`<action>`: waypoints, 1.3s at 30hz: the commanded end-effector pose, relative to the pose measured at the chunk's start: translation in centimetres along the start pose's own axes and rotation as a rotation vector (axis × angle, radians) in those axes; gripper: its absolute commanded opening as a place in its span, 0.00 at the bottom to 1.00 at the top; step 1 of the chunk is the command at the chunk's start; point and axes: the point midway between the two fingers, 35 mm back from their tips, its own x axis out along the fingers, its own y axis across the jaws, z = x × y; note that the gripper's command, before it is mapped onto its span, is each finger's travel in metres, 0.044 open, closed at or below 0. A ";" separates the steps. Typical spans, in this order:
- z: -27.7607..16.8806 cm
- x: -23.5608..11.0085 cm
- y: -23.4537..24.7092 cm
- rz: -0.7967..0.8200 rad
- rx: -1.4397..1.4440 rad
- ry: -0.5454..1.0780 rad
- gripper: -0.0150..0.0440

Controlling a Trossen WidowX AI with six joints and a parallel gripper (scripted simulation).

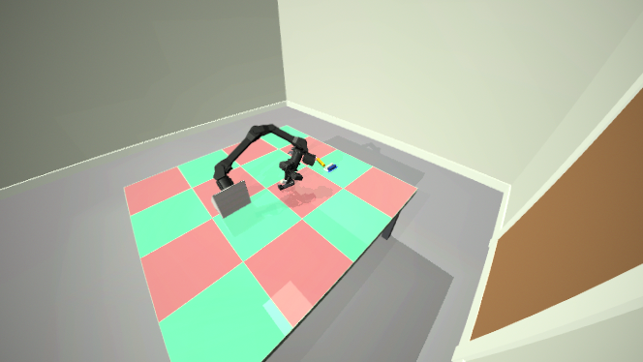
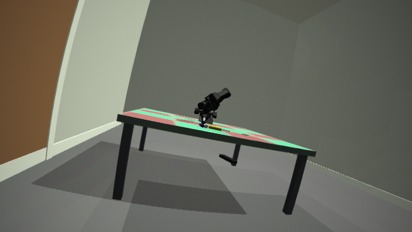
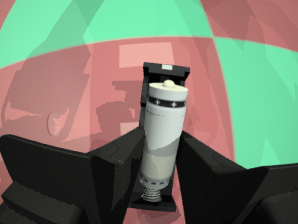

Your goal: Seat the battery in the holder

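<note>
I have the hand (image 3: 158, 163) pinching the battery (image 3: 162, 129) by the lower part of its white body, one dark finger (image 3: 113, 176) on each side. In the wrist view the battery lies lengthwise over the black holder (image 3: 166, 71). Its near end meets the coil spring (image 3: 152, 195); its far end, with the dark band and small terminal nub, sits just at the holder's raised far wall. I cannot tell from here whether that end is under the lip or riding on it, nor whether the battery is fully flat.

From the top view, the arm (image 1: 252, 140) arches over the checkered desk (image 1: 203, 290) and the hand (image 1: 286, 183) is down low on a red square. A yellow-and-blue object (image 1: 327, 165) lies on the desk near the hand, apart from it. A grey panel (image 1: 232, 198) stands by the arm's base.
</note>
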 end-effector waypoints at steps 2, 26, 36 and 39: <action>-0.4 -0.2 0.0 0.003 -0.004 0.006 0.37; -0.8 0.0 0.3 0.011 -0.002 0.075 0.37; -0.8 0.2 0.4 0.016 0.002 0.117 0.37; -0.8 0.3 0.4 0.017 0.003 0.129 0.37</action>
